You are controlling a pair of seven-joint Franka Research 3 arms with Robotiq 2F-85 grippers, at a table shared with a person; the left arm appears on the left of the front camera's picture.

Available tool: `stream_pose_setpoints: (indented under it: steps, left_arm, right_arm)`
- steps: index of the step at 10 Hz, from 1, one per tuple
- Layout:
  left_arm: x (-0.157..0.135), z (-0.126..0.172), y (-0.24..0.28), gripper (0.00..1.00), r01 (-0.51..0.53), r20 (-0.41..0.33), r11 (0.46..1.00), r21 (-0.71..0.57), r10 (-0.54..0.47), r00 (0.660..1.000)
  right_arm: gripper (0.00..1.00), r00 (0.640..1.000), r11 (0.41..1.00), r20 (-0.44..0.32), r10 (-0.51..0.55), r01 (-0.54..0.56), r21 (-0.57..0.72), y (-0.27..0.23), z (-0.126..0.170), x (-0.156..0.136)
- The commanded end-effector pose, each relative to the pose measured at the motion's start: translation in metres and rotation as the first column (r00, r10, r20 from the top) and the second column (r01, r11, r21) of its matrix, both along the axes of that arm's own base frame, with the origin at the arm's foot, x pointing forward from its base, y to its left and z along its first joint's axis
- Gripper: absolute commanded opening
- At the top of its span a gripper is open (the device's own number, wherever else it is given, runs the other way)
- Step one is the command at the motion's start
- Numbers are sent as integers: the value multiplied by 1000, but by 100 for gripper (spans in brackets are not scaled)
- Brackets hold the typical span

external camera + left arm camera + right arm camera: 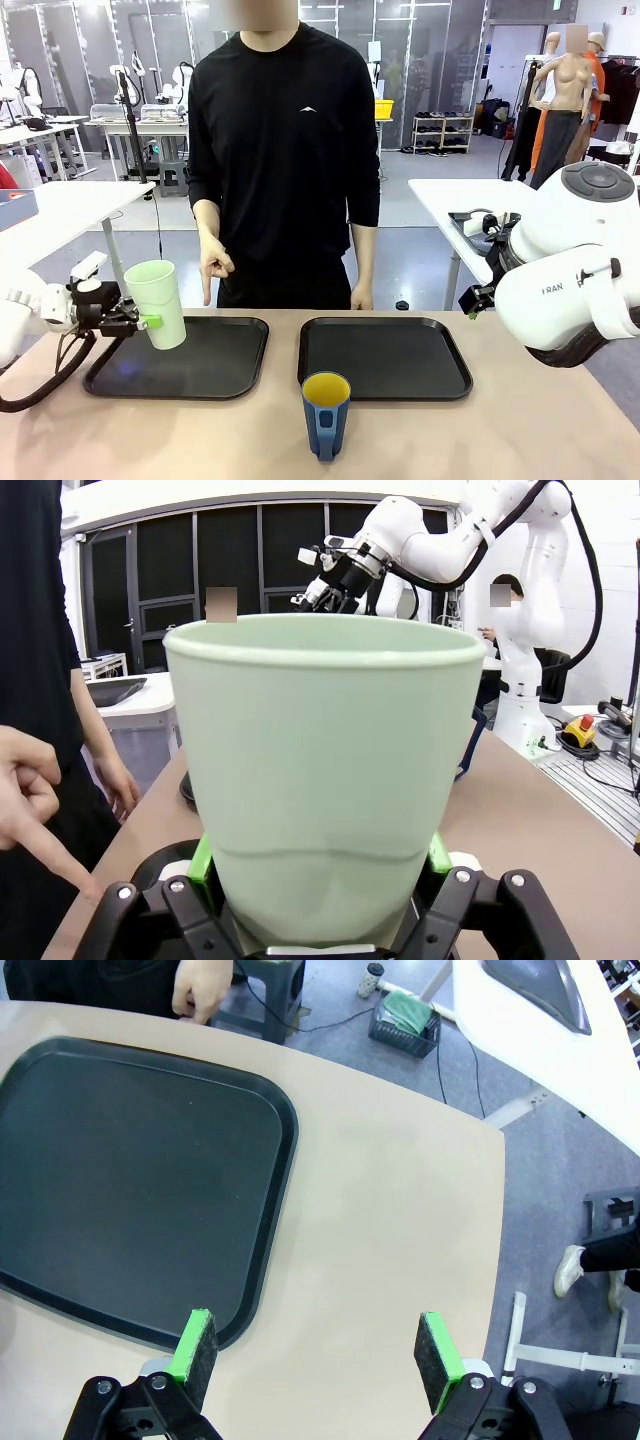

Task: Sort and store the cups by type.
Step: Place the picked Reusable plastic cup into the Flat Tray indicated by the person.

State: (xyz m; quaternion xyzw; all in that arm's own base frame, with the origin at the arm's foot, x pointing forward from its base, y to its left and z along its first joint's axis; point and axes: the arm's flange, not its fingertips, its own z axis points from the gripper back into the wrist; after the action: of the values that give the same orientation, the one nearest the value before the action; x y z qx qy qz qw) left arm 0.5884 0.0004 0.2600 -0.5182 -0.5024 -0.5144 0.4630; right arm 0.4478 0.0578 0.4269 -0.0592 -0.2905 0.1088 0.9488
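A: Where do we stand with the sorting?

B: Early, we think. Our left gripper is clamped on the mint tumbler, low on its wall, and holds it tilted over the left tray. We cannot tell if its base touches. Nothing is stored in either tray.

A: And the blue mug?

B: The mug stands on the table, well apart from both grippers, in front of the right tray. Our right gripper has its jaws wide apart and holds nothing; that tray lies just beside its fingers.

A: The materials?

B: The tumbler is smooth plastic, tapered, without handle. The mug is dark blue outside and yellow inside, with a handle. The trays are black and shallow, with rounded corners.
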Motion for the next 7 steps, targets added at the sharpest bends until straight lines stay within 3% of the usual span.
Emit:
stream_pose_setpoints:
  steps: [1, 7]
  left_arm:
    - [11, -9, 0, 85, 54, 21, 999, 1, -54, 998]
    - [41, -53, 8, 85, 48, 1, 999, 0, -48, 999]
  right_arm:
    - [100, 1000, 1000, 0, 4, -4, -7, 0, 0, 0]
    - [100, 1000, 1000, 0, 4, -4, -7, 0, 0, 0]
